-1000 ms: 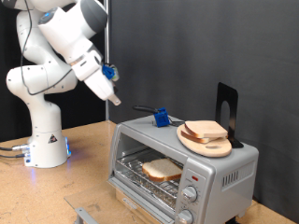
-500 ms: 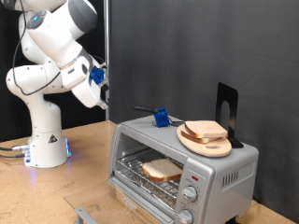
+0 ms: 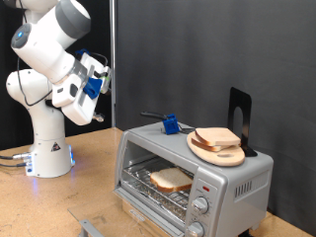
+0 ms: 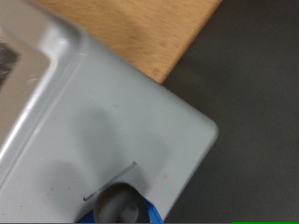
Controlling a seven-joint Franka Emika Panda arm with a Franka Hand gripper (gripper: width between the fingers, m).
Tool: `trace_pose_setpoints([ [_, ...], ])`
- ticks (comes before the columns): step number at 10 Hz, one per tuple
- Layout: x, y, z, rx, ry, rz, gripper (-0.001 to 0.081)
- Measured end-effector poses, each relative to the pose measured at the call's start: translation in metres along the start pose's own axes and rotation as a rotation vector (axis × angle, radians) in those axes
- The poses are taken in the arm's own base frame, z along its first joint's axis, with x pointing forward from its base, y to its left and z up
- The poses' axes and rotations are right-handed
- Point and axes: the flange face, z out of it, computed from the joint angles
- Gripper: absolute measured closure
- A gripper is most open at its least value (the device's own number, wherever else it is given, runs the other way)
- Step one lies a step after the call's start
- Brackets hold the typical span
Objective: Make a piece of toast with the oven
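The oven (image 3: 229, 176) is a silver-grey box at the exterior view's lower right, with its glass door (image 3: 148, 200) folded down. The piece of toast (image 3: 171, 179) lies flat on the wire rack inside. My gripper (image 3: 99, 83), with blue parts on a white hand, hangs in the air well to the exterior view's left of the oven and above it, touching nothing. Nothing shows between its fingers. The wrist view shows no fingers, but the oven's grey top (image 4: 103, 121) and a corner of it over the wooden table (image 4: 140, 28).
A round wooden board (image 3: 217, 150) with two bread slices (image 3: 216, 137) sits on the oven top, beside a small blue object (image 3: 170, 124) with a black handle and a black stand (image 3: 240, 117). Two knobs (image 3: 198, 206) are on the oven front. The robot base (image 3: 47, 148) stands at the left.
The arm has swung slightly down and to the exterior view's left, away from the oven top, and the hand has turned. The toast and the board have not moved.
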Motion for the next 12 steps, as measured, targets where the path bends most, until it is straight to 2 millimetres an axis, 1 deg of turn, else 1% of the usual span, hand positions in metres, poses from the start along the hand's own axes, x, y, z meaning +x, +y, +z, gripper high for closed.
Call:
trace_pose_setpoints([
  [1, 0.004, 0.005, -0.009, 0.073, 0.021, 0.101, 0.0001],
  [3, 0.017, 0.025, -0.031, 0.18, 0.095, 0.242, 0.0001],
  [5, 0.032, 0.042, -0.05, 0.188, 0.148, 0.275, 0.0001],
  [7, 0.05, 0.057, -0.064, 0.165, 0.149, 0.295, 0.0001],
  [8, 0.062, 0.064, -0.065, 0.158, 0.132, 0.3, 0.0001],
  [10, 0.059, 0.063, -0.063, 0.177, 0.12, 0.293, 0.0001],
  [11, 0.057, 0.067, -0.062, 0.185, 0.109, 0.3, 0.0001],
  [12, 0.056, 0.078, -0.057, 0.158, 0.092, 0.33, 0.0001],
])
